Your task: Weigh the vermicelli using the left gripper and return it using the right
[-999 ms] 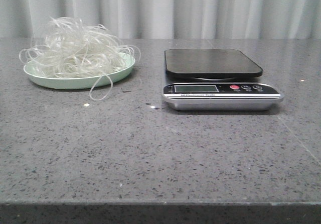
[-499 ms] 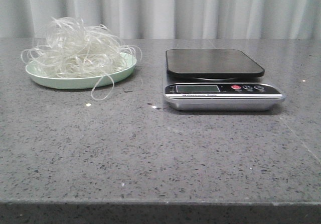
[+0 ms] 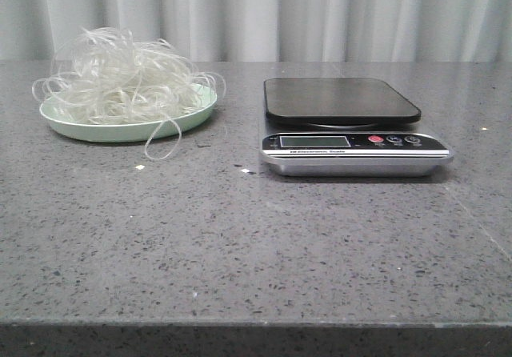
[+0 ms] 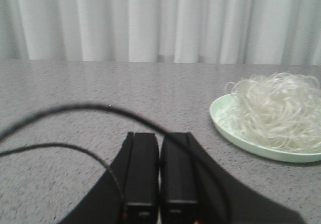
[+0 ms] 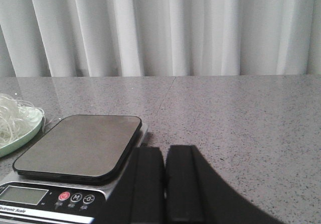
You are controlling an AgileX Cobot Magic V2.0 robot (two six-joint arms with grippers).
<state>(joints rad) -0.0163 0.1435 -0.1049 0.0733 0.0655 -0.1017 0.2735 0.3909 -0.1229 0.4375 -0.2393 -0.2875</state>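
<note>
The vermicelli (image 3: 120, 77), a loose whitish tangle, lies piled on a pale green plate (image 3: 128, 127) at the back left of the table; one loop hangs over the plate's front rim. It also shows in the left wrist view (image 4: 276, 108) and, at the edge, in the right wrist view (image 5: 12, 116). A kitchen scale (image 3: 344, 101) with a bare black platform stands right of centre; it also shows in the right wrist view (image 5: 83, 143). My left gripper (image 4: 159, 136) is shut and empty, apart from the plate. My right gripper (image 5: 165, 151) is shut and empty beside the scale. Neither gripper shows in the front view.
A grey speckled table (image 3: 240, 237) carries everything; white curtains hang behind it. A few small crumbs (image 3: 139, 166) lie in front of the plate. A black cable (image 4: 75, 108) arcs across the left wrist view.
The front view has shifted very slightly. Nothing on the table has moved.
</note>
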